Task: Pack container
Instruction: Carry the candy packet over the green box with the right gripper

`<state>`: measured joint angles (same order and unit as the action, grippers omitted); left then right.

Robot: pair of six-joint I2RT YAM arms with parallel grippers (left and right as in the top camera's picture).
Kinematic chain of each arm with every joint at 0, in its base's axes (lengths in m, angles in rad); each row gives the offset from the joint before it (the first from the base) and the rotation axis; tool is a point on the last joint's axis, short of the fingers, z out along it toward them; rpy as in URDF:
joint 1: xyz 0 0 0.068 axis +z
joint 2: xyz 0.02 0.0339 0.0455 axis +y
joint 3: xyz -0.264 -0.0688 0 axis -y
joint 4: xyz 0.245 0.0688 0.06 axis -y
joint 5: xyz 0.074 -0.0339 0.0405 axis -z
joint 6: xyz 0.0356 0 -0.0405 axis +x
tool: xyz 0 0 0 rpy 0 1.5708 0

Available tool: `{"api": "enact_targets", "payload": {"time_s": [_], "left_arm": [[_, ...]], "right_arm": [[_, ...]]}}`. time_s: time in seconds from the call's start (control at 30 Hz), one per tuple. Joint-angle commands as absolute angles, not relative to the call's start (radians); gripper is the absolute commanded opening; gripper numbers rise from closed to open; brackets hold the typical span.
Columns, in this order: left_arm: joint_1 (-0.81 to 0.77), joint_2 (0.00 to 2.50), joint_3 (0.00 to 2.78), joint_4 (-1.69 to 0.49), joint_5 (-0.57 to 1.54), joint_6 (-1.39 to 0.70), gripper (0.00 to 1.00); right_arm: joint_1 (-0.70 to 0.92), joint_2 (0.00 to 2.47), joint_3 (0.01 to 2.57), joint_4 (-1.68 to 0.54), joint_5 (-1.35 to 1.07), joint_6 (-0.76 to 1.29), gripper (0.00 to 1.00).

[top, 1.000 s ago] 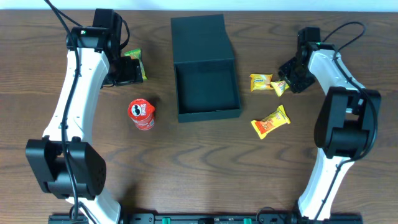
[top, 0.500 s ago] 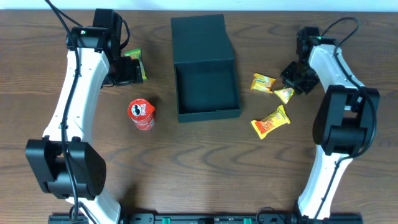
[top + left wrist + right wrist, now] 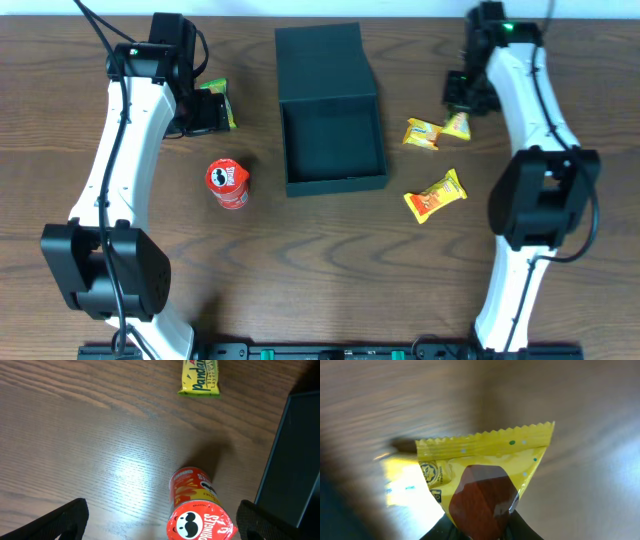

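Snacks are seen nearest the front edge of the desk (image 3: 300, 280): a red chip can (image 3: 228, 183) on the left and a yellow packet (image 3: 436, 195) on the right. Behind them, in the middle, the dark green box (image 3: 336, 182) is laid open, its flap lid (image 3: 322, 60) spread toward the back edge. Farther back, the left claw (image 3: 203, 113) is held wide open and empty beside a green-yellow packet (image 3: 220, 104) near the back left corner, and a small yellow packet (image 3: 485, 460) is pinched in the right claw (image 3: 480, 529) toward the back right corner.

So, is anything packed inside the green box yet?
No, the container is open and shows only a bare floor; the Pringles can sits outside it.
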<state>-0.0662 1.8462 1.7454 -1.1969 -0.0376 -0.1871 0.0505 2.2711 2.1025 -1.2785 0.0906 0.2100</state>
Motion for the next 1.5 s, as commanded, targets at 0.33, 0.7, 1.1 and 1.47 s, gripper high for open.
{"api": "enact_targets", "payload": {"time_s": [0.33,0.7,1.1,1.47], "left_arm": [[-0.032,1.843,1.763,-1.199,-0.176,-0.403,0.95],[0.035,1.843,1.763,-1.178,-0.165,-0.381,0.95],[0.036,1.843,1.763,-1.142,-0.232,-0.363,0.95],[0.062,1.843,1.763,-1.134,-0.262,-0.363,0.95]], "right_arm": [[0.389,2.272,2.227,-1.270,0.028,-0.141,0.22],[0.414,2.272,2.227,-1.260,0.012,-0.112,0.25],[0.459,2.277,2.140,-1.272,-0.068,-0.366,0.44],[0.459,2.277,1.934,-1.115,-0.071,-0.374,0.49]]}}
